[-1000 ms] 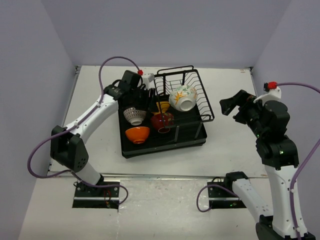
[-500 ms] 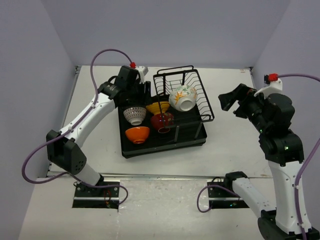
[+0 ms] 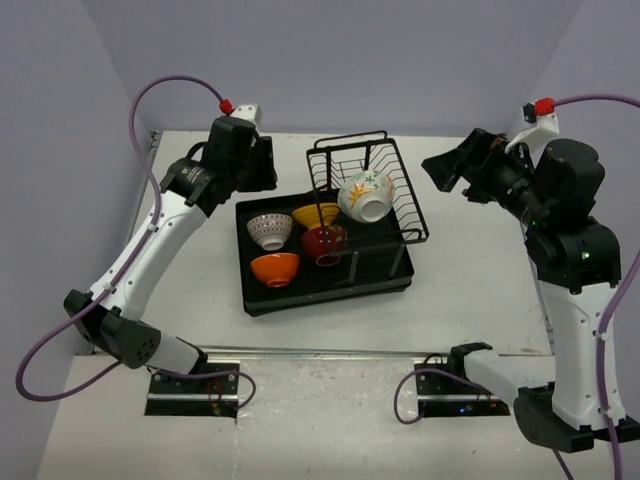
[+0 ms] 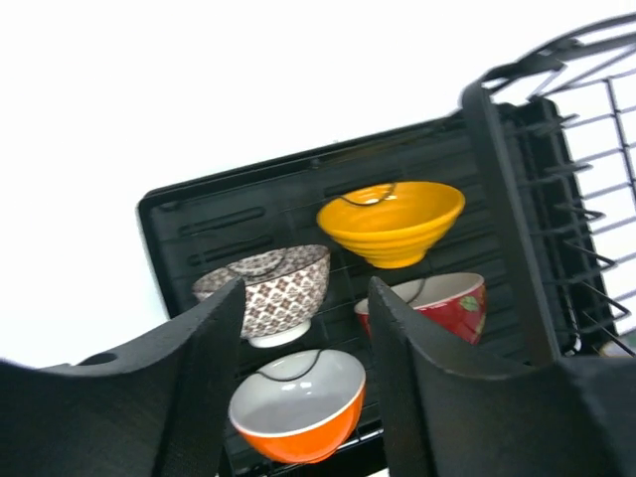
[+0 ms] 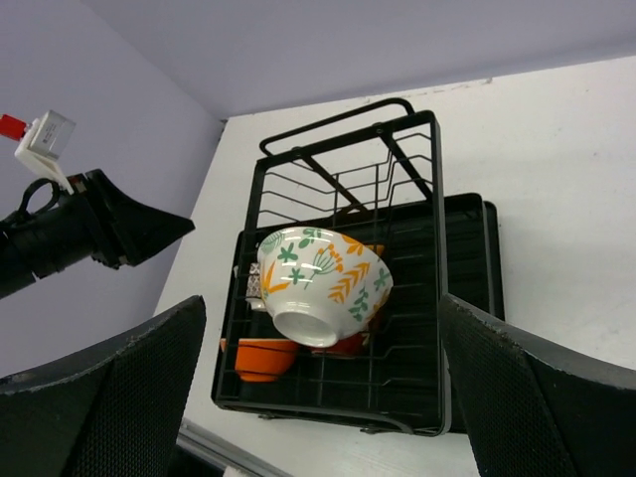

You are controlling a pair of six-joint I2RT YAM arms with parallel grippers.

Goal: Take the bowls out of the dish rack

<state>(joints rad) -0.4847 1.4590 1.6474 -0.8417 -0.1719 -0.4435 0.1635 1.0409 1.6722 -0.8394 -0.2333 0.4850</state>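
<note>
Black dish rack holds five bowls, flowered one seemingly tipped.

Both arms raised, reaching inward.
Left gripper half spread and empty; right gripper spread wide, empty.

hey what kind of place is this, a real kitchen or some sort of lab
Most likely a robot test cell, not a kitchen: plain purple walls box in a white table, two robot arms stand at its near edge, and the only kitchenware is a dish rack of bowls.
</note>
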